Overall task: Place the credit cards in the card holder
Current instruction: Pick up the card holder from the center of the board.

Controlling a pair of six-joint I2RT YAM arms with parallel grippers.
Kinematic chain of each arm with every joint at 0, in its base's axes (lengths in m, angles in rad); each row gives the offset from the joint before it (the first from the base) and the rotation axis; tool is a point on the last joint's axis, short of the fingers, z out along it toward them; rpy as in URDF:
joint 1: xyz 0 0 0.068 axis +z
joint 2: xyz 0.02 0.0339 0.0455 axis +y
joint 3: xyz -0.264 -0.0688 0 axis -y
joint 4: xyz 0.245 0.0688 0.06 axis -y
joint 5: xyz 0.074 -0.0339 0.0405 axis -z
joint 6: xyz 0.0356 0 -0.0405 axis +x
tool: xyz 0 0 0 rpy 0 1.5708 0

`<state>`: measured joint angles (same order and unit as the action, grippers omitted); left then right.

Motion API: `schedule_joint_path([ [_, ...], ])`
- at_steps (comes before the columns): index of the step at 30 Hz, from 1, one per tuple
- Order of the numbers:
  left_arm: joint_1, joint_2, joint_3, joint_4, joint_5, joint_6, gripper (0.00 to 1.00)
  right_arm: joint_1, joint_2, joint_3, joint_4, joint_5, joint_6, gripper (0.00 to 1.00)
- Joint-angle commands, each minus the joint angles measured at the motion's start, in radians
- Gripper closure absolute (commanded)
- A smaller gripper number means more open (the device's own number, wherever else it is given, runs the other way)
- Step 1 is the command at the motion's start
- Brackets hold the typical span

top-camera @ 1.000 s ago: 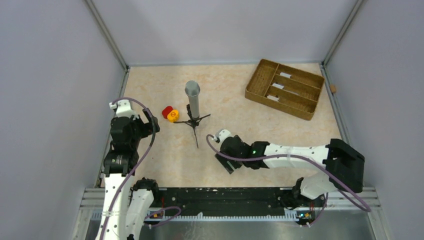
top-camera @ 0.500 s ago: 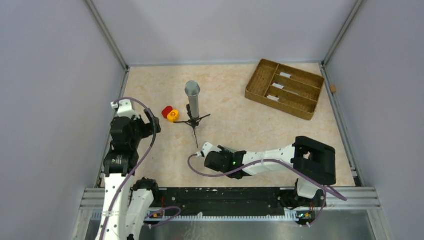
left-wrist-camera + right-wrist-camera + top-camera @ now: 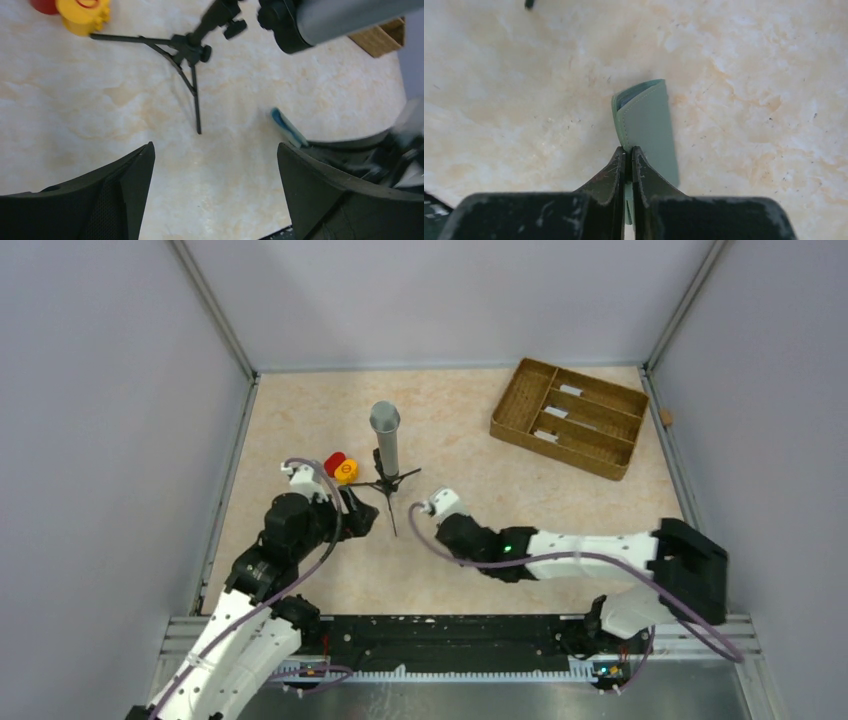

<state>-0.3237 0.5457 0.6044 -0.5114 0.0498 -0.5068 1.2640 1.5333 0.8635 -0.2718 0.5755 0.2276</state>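
In the right wrist view the card holder (image 3: 646, 125), a folded grey-green wallet, is held above the marbled table, and my right gripper (image 3: 629, 150) is shut on its near edge. From above, the right gripper (image 3: 443, 528) sits low near the table's middle and hides the wallet. A light blue edge (image 3: 287, 127) pokes out beside that dark gripper in the left wrist view. My left gripper (image 3: 362, 515) hangs open just left of it, its jaws (image 3: 215, 150) wide over bare table. Small pale credit cards (image 3: 570, 390) lie in the brown tray's compartments.
The brown compartmented tray (image 3: 520, 405) stands at the back right. A black tripod holding a grey tube (image 3: 385, 440) stands in the middle, one leg reaching toward the grippers. A red piece and a yellow piece (image 3: 340, 468) lie left of it. Grey walls close in three sides.
My right gripper has shut on the card holder. My left arm has moved from the left wall to the middle, beside the tripod.
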Motion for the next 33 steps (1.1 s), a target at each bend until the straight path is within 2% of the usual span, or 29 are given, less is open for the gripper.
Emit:
schedule_joint_path([
  [1,-0.149,-0.016,-0.075,0.148,-0.022,-0.168,0.06,-0.147,-0.298,-0.103,0.192,-0.329,0.165,1.00],
  [4,-0.203,-0.048,-0.163,0.297,0.036,-0.222,0.07,-0.234,-0.426,-0.183,0.263,-0.503,0.244,1.00],
  [7,-0.234,-0.084,-0.244,0.453,0.119,-0.258,0.07,-0.321,-0.512,-0.268,0.421,-0.757,0.335,1.00],
  [10,-0.249,-0.116,-0.305,0.615,0.233,-0.278,0.07,-0.386,-0.553,-0.341,0.607,-0.975,0.431,1.00],
  [13,-0.256,-0.126,-0.342,0.724,0.351,-0.309,0.07,-0.412,-0.550,-0.385,0.797,-1.108,0.542,1.00],
  [18,-0.256,-0.150,-0.387,0.839,0.457,-0.381,0.01,-0.424,-0.526,-0.424,1.081,-1.217,0.725,1.00],
  [25,-0.258,-0.206,-0.414,0.973,0.542,-0.471,0.02,-0.426,-0.495,-0.441,1.252,-1.250,0.840,1.00],
  [27,-0.258,-0.201,-0.410,0.994,0.569,-0.490,0.08,-0.426,-0.484,-0.438,1.268,-1.255,0.849,1.00],
  [31,-0.258,-0.177,-0.407,1.025,0.600,-0.523,0.33,-0.426,-0.473,-0.435,1.250,-1.262,0.844,1.00],
  [33,-0.261,-0.163,-0.412,1.051,0.602,-0.538,0.39,-0.426,-0.468,-0.433,1.237,-1.266,0.837,1.00],
])
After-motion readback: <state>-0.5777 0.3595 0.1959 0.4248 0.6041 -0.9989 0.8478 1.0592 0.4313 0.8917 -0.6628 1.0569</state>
